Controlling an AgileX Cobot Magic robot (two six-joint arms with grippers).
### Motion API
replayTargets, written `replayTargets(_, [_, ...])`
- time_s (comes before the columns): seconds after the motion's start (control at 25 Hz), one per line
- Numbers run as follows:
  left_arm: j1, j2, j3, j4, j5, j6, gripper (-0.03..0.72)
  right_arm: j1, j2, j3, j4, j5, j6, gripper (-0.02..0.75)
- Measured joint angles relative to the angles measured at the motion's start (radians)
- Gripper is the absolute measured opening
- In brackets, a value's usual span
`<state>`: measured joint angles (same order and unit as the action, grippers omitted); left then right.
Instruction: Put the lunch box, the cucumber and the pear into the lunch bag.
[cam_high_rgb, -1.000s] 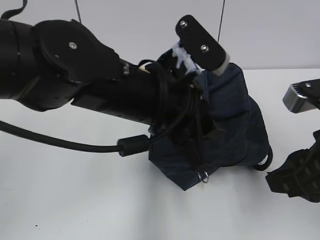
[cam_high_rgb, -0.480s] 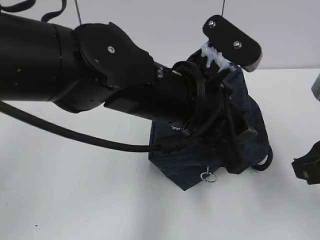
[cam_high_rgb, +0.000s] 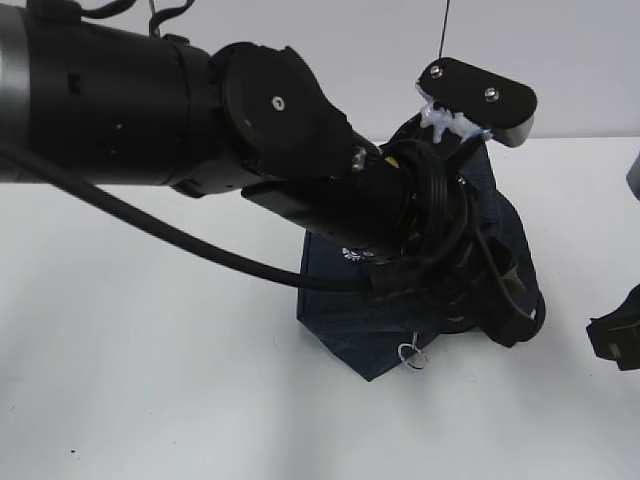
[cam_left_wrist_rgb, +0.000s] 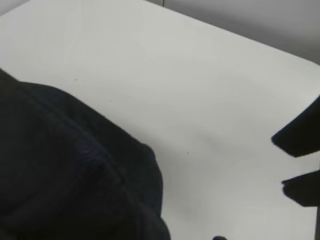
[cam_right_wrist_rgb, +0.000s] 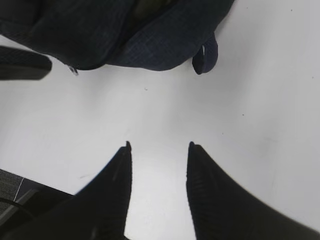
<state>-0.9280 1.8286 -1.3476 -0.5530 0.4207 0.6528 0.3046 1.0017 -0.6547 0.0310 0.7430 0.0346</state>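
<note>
One soft, dark blue cloth lunch bag (cam_high_rgb: 440, 310) lies with a corner toward the camera. The right gripper (cam_right_wrist_rgb: 159, 146) is open, holding nothing. I cannot tell about the left gripper.

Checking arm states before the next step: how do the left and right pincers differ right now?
The left pincer reaches over the lunch bag from the left side, buried against the fabric so its fingers are hidden; the right pincer sits apart from the bag, over bare table. The right pincer's fingers stand visibly open with nothing between them; the left's opening cannot be read. Both are black.
</note>
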Motion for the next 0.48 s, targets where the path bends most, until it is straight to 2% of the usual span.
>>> replayTargets(0.12, [0.000,0.006,-0.053,0.231,0.082,-0.202,0.330,0.000,0.000,0.000,0.000,0.002,0.000,0.295])
replayTargets(0.2, [0.000,0.006,-0.087,0.304,0.121,-0.271,0.330,0.000,0.000,0.000,0.000,0.002,0.000,0.295])
replayTargets(0.48, [-0.027,0.058,-0.174,0.383,0.218,-0.394,0.330,0.000,0.000,0.000,0.000,0.002,0.001,0.294])
